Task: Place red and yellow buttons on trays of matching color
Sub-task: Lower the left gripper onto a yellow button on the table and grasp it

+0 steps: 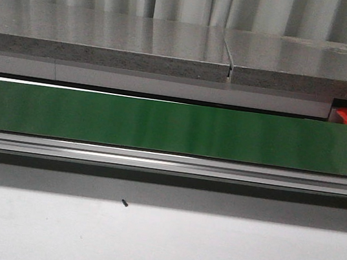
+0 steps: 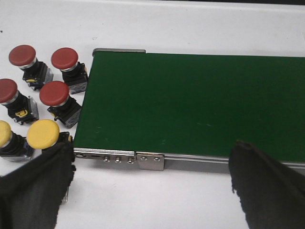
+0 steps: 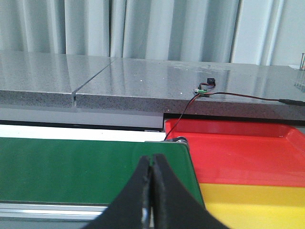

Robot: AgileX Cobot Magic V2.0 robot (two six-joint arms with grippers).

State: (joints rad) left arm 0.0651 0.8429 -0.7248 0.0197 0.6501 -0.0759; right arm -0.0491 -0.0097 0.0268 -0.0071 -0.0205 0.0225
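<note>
Green belt (image 2: 190, 105) carried no writing I could read. My left gripper (image 2: 152, 186) hung spread over its end, beside red buttons (image 2: 54, 93) and yellow buttons (image 2: 43, 133). My right gripper (image 3: 152, 191) was pressed together near the red tray (image 3: 238, 148) and yellow tray (image 3: 257, 202).

Green belt (image 1: 174, 127) spans below grey counter (image 1: 172, 48).

Four red buttons (image 2: 54, 93) and two yellow buttons (image 2: 43, 134) are sitting beside one green belt (image 2: 190, 105), while one red tray (image 3: 238, 152) and one yellow tray (image 3: 252, 202) are lying at its end.
</note>
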